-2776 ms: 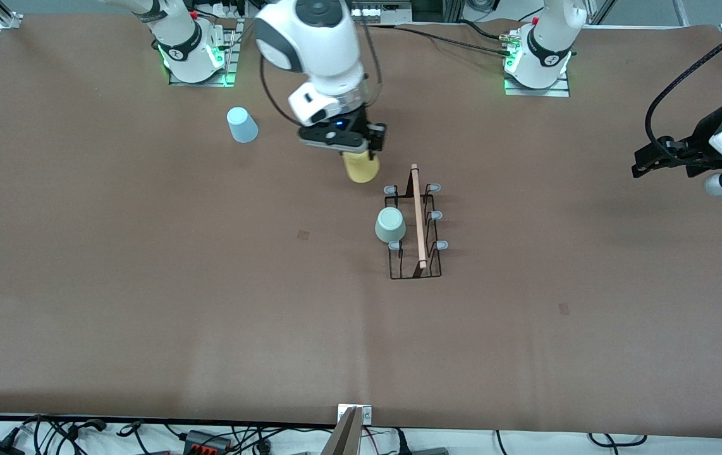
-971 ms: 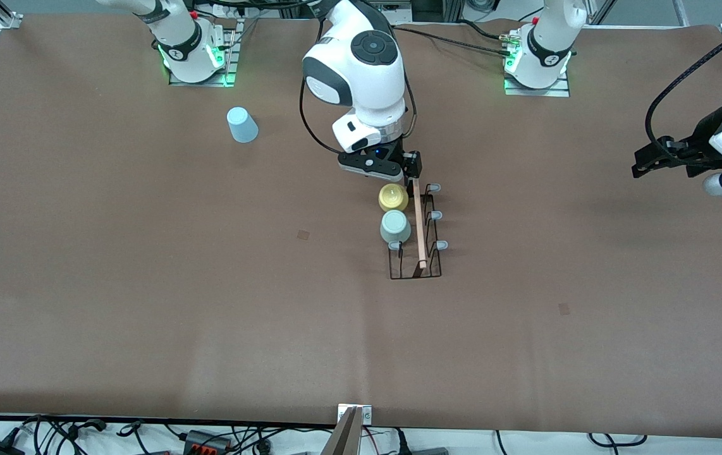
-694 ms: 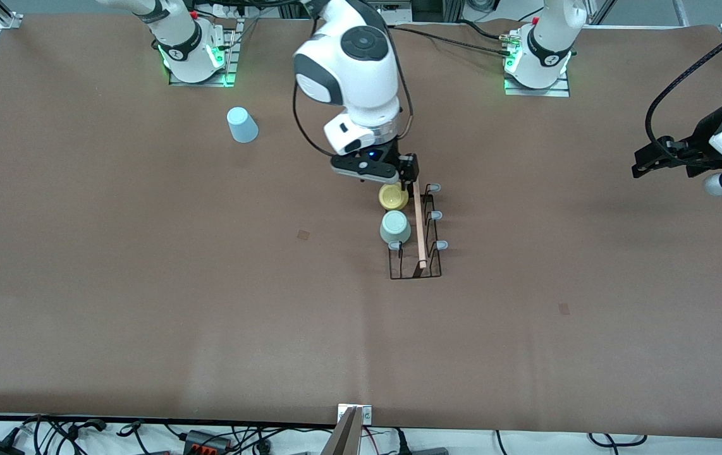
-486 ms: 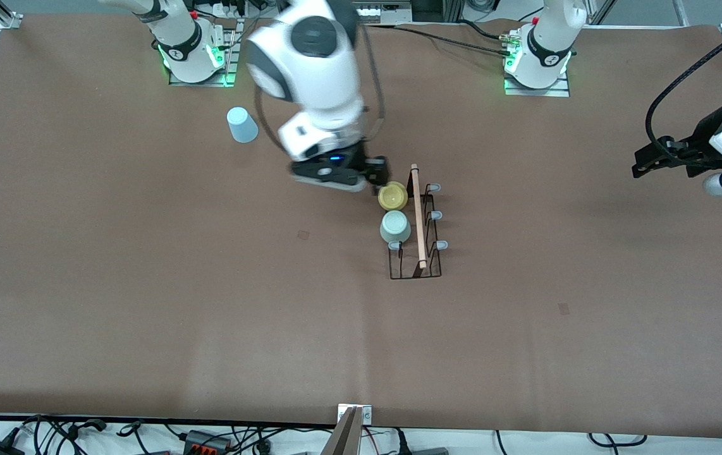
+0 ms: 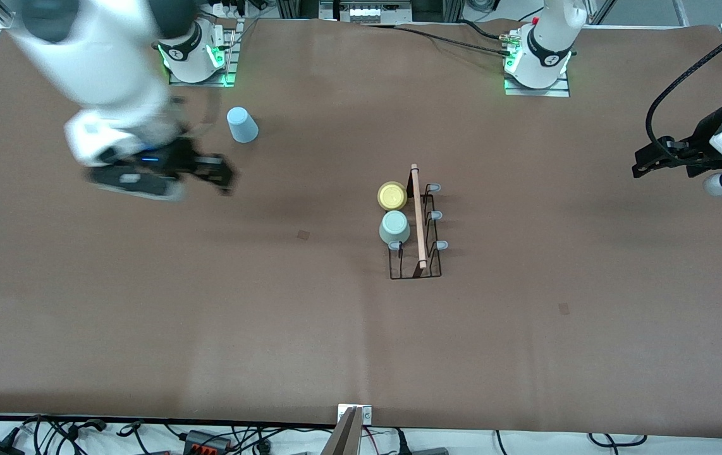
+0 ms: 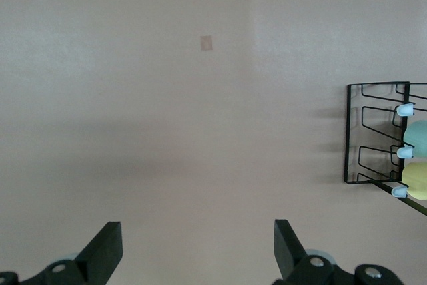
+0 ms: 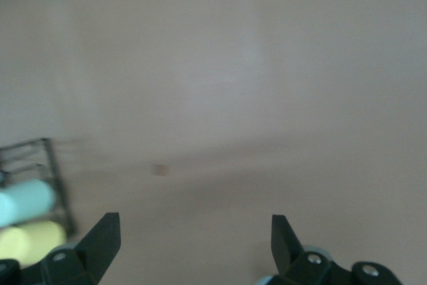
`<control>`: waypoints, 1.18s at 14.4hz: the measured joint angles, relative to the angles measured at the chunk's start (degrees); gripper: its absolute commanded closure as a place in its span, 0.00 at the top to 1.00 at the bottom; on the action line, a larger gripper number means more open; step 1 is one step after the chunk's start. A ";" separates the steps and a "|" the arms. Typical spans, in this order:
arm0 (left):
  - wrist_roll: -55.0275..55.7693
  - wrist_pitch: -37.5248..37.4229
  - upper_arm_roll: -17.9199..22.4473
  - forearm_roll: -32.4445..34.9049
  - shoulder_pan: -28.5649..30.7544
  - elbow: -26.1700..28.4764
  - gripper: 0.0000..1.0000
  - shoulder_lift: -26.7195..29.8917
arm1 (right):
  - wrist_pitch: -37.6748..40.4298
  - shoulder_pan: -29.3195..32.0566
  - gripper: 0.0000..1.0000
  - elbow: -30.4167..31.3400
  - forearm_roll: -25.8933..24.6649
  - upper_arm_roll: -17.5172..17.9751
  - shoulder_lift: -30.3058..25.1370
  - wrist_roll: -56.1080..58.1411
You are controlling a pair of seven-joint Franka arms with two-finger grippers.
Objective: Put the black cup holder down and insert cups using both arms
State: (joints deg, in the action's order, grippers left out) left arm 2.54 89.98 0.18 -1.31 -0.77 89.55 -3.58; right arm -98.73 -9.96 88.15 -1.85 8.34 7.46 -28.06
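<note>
So the right gripper (image 5: 206, 172) is up over bare table near the light blue cup (image 5: 242, 124), jaws spread and empty. That cup stands upside down by the right arm's base; a fast, sloppy approach could tip it or send it skidding. Mid-table, the black cup holder (image 5: 416, 253) already carries the yellow cup (image 5: 392, 196) and pale green cup (image 5: 392, 227). The left gripper (image 5: 642, 163) waits at its end of the table, jaws spread, empty.

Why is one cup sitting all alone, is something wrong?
Nothing looks broken or spilled. The light blue cup stands upside down on the table near the right arm's base, not yet on the black cup holder. The yellow cup and green cup sit on its pegs. The right gripper hangs open near the blue one.
</note>
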 measured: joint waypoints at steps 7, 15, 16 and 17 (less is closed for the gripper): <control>0.00 0.00 -0.01 0.00 0.01 0.02 1.00 0.00 | 12.37 20.78 1.00 -5.21 0.03 -0.36 -2.78 20.49; 0.00 0.00 -0.01 0.00 0.01 0.02 1.00 0.00 | 17.18 20.03 1.00 -7.89 -0.98 -0.72 -3.27 23.59; 0.00 0.00 -0.01 0.00 0.01 0.02 1.00 0.00 | 16.89 18.12 1.00 -7.89 -0.91 -2.82 -3.18 23.77; 0.00 0.00 -0.01 0.00 0.01 0.02 1.00 0.00 | 16.66 14.93 1.00 -7.89 -0.63 -6.62 -3.15 23.99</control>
State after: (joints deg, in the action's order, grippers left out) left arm 2.54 89.98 0.16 -1.31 -0.76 89.57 -3.58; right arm -82.07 4.98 80.26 -2.48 1.72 4.31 -4.07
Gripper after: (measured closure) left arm 0.000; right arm 0.000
